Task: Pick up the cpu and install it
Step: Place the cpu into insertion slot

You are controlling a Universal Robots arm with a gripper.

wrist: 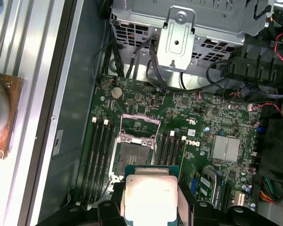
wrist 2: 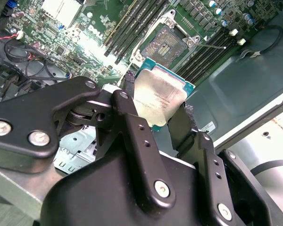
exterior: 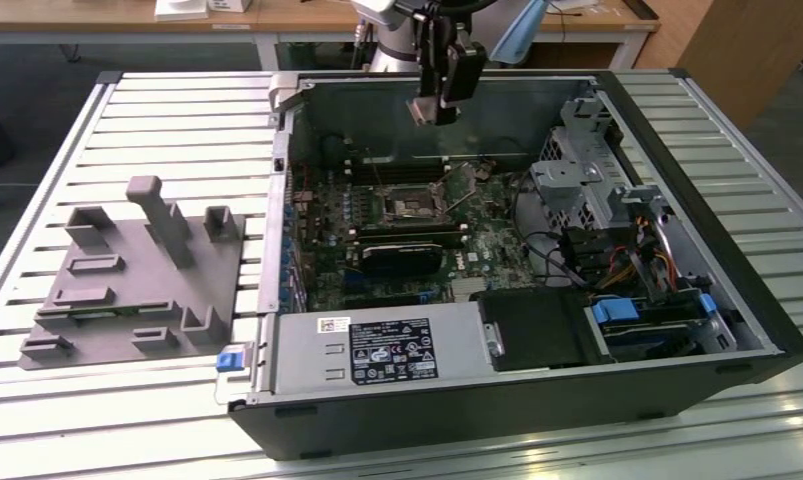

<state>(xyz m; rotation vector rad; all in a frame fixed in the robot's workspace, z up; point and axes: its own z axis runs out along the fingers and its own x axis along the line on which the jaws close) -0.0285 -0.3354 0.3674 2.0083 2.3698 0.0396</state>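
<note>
My hand (wrist 2: 158, 99) is clamped on the cpu (wrist: 150, 197), a thin square with a pale silvery lid and teal rim, held above the open socket (wrist: 132, 150) on the green motherboard (wrist: 203, 117) inside the black case (exterior: 508, 420), which lies on a slatted metal bench (exterior: 174, 110)

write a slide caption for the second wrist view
The claw grips the cpu by its edges above the motherboard, empty socket in sight

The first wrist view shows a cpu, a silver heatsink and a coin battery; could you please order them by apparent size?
1. cpu (nearest the camera, so true size unsure)
2. heatsink
3. battery
</note>
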